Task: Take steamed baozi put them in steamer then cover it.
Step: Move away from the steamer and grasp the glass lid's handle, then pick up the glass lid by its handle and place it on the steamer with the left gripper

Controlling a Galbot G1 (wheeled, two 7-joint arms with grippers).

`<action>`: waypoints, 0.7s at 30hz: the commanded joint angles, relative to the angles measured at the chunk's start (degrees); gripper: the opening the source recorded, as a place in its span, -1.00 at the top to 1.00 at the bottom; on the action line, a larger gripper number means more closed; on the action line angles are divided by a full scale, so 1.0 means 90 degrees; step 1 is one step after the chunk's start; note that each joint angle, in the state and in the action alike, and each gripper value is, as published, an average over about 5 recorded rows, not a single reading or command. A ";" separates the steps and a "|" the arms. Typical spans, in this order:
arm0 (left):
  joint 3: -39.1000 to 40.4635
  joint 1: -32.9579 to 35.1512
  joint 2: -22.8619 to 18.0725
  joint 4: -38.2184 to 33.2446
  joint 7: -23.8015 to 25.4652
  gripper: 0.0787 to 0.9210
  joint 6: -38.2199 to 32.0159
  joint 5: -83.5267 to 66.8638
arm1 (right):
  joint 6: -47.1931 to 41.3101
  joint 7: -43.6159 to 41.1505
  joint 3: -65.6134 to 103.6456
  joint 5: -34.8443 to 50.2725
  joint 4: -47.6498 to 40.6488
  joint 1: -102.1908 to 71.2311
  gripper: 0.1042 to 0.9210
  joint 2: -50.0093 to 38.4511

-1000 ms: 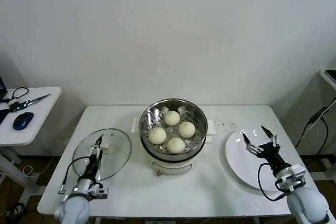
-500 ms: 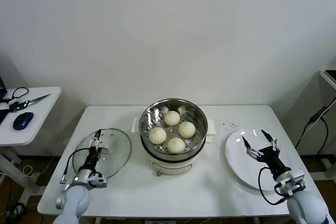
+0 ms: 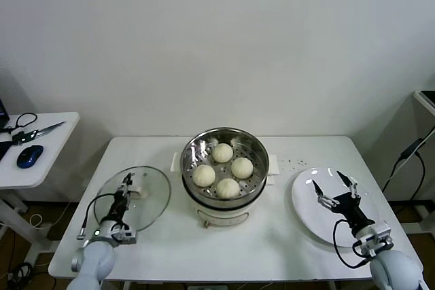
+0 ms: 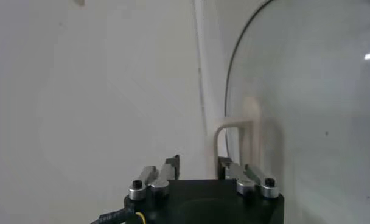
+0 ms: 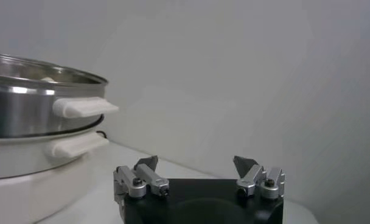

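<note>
Four cream-white baozi (image 3: pixel 222 152) lie on the perforated tray inside the shiny steamer (image 3: pixel 253 142) at the table's middle; the steamer also shows in the right wrist view (image 5: pixel 27 103). The glass cover (image 3: pixel 153 202) lies flat on the table to the steamer's left, with its white handle (image 3: pixel 141 189) up. My left gripper (image 3: pixel 126 183) hovers over the cover, at the handle (image 4: pixel 237 131), its jaws partly open and closing with the handle's bar between them (image 4: pixel 197 167). My right gripper (image 3: pixel 333 185) is wide open and empty over the white plate (image 3: pixel 309 212); it also shows in the right wrist view (image 5: pixel 196 161).
A side table at far left holds a blue mouse (image 3: pixel 30 155), scissors (image 3: pixel 37 132) and cables. Small dark crumbs (image 3: pixel 293 162) lie on the table behind the plate. The steamer's white side handles (image 5: pixel 81 106) stick out toward the plate.
My left gripper has shifted a little to the left over the cover, at its handle. My right gripper has drawn back slightly toward the table's front. The baozi and cover have not moved.
</note>
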 commanded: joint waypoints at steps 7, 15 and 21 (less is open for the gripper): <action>0.0039 0.0358 0.0328 -0.0871 0.0011 0.70 0.0019 -0.0526 | 0.0055 -0.0009 0.0025 -0.0110 -0.0121 0.0069 -0.76 0.0013; -0.0080 0.1215 0.0696 -0.2320 0.0098 0.83 0.0428 -0.0965 | 0.0063 -0.0008 0.0008 -0.0125 -0.0235 0.0177 -0.76 -0.0034; -0.0124 0.2058 0.0968 -0.3833 0.0143 0.83 0.1653 -0.0885 | 0.0063 -0.0004 -0.0027 -0.0152 -0.0357 0.0287 -0.76 -0.0081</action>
